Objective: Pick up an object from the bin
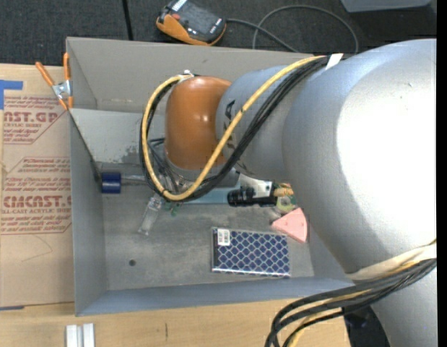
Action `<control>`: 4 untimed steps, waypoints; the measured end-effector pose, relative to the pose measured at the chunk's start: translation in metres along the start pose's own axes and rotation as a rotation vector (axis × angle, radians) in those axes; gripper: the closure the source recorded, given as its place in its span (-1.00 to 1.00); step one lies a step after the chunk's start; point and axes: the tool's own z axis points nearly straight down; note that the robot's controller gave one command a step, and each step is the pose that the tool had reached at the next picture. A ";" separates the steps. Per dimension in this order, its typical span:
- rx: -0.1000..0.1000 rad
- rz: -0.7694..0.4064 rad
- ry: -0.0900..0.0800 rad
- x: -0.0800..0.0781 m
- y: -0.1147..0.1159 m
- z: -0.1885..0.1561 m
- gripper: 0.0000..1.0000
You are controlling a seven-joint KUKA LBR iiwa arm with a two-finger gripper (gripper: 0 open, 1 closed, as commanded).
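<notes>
One patterned blue box (250,251) lies on the seemingly scuffed bin floor (129,262).

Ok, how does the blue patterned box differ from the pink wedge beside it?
The box is dark blue with a white lattice; the wedge is plain pink. The box is a flat rectangle, the wedge triangular. The box is the larger. Both lie on the bin floor.

Dark floor (35,13) with an orange-and-black device (191,22), pale wooden tabletop (209,324) below.
</notes>
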 end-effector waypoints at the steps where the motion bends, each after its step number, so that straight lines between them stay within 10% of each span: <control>1: 0.009 -0.004 0.006 0.008 -0.004 0.002 -1.00; 2: 0.005 -0.168 0.004 0.022 0.019 -0.003 -1.00; 3: 0.005 -0.362 0.008 0.035 -0.012 -0.024 -1.00; 4: 0.006 -0.331 0.004 0.022 -0.008 -0.027 -1.00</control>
